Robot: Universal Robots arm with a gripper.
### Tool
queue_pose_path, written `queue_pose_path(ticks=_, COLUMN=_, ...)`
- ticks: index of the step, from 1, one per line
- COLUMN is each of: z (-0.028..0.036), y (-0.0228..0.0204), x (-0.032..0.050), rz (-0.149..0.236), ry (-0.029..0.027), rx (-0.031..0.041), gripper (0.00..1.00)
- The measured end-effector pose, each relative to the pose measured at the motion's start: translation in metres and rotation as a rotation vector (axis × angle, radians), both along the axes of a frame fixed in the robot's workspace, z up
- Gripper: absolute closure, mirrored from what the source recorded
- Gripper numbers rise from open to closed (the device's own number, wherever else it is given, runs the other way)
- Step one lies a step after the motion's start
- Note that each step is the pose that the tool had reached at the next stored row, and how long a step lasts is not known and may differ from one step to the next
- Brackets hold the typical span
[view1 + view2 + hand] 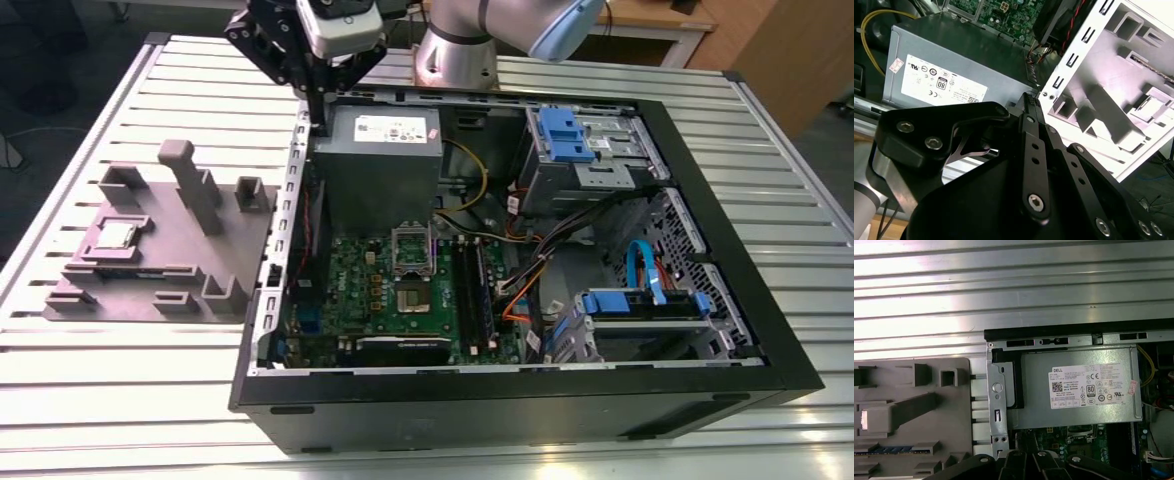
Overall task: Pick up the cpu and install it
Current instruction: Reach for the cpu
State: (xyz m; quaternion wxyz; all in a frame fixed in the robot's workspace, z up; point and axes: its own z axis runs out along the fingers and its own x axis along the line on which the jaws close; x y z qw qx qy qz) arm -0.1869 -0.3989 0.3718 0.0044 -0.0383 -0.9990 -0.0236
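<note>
In the exterior view the cpu (pixel 118 235), a small silvery square chip, lies flat in a recess of the grey block (pixel 160 290) on the table, to the exterior view's left of the open computer case (pixel 694 330). The green board (pixel 400 300) lies inside the case, and its metal socket frame (pixel 411 248) stands beside the bare socket (pixel 414 297). My gripper (pixel 318 90) hangs above the case's far left corner, well away from the cpu. Its black fingers (pixel 1029 107) are shut together with nothing between them.
A grey power supply (pixel 380 150) with a white label sits in the case right below the gripper. Blue drive brackets (pixel 567 135) and loose cables (pixel 534 270) fill the case's right side. Tall posts (pixel 180 165) rise from the grey block. The table (pixel 120 400) is slatted metal.
</note>
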Motion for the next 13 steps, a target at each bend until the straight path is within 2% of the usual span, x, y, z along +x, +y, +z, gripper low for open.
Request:
queue_pose_path(ticks=6, z=-0.0003, y=0.0, x=-0.0013, rz=0.0, ry=0.0006, rx=0.0001, gripper=0.89)
queue_pose_path(ticks=8, z=-0.0009, y=0.0, x=-0.0021, rz=0.0, ry=0.0034, rx=0.0002, gripper=0.89)
queue_pose_path(ticks=12, z=-0.0011, y=0.0, x=-0.0025, rz=0.0, ry=0.0039, rx=0.0003, gripper=0.89)
queue_pose_path(ticks=13, z=-0.0023, y=0.0, x=-0.0039, rz=0.0, ry=0.01, rx=0.0002, gripper=0.89)
